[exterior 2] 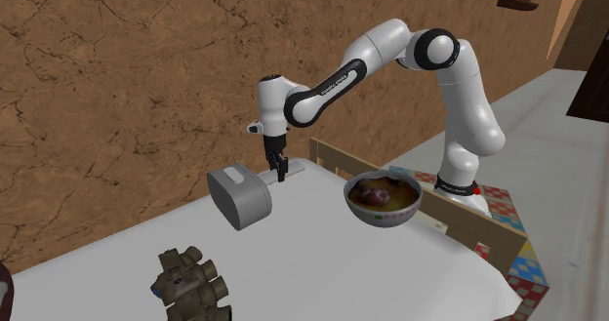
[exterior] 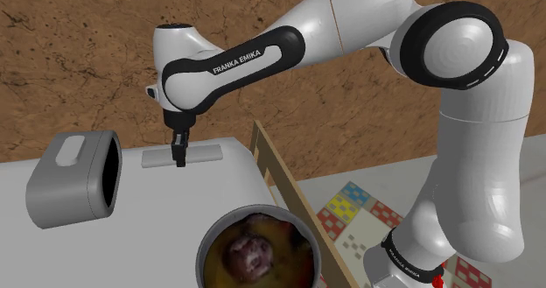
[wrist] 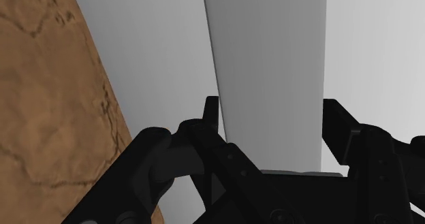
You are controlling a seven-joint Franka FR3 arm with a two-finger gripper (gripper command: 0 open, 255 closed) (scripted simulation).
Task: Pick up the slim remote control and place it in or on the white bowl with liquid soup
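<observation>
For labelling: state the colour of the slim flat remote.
Plain light grey; the slim flat remote shows best in the wrist view.

Your gripper (exterior 2: 279,173) down on the slim remote (exterior 2: 299,171), grey box (exterior 2: 239,197) at its 8 o'clock — soup bowl (exterior 2: 386,217) at 4 o'clock.

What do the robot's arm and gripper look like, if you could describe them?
The arm is glossy white, with rounded segments and black joints. A black band on the forearm carries white FRANKA EMIKA lettering, repeated on the dark collar at its foot. The gripper is all black and two-fingered.
</observation>
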